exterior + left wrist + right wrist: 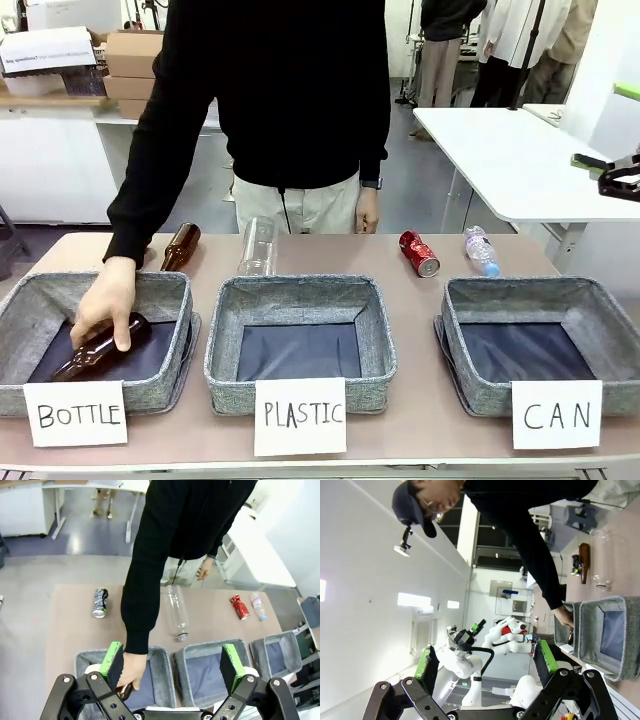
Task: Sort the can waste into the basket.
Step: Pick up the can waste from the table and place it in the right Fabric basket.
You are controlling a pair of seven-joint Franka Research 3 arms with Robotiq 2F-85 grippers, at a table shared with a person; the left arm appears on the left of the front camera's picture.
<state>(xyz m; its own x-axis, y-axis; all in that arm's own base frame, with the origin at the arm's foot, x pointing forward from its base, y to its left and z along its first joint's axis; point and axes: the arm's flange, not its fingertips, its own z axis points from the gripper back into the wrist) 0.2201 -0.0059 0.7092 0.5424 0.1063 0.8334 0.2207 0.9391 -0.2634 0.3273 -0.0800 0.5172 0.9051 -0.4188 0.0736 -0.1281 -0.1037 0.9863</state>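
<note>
The red can [420,254] is lying on the table [330,260] behind the basket [530,300] (where cans belong); the left end effector [171,660] and right end effector [485,659] are hanging wide, empty.

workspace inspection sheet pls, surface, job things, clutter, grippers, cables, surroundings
surface: brown table; BOTTLE basket, PLASTIC basket and CAN basket in a row at the near edge
job's things: red can and dark can lie on the table behind the baskets; CAN basket holds no can
clutter: brown bottle, large clear bottle and small clear bottle lie on the table; second brown bottle in the BOTTLE basket under the person's hand
grippers: left gripper open, above the baskets; right gripper open, aimed off to the side
cables: thin dark cord hangs at the person's front
surroundings: white table, cardboard boxes, people far off
</note>
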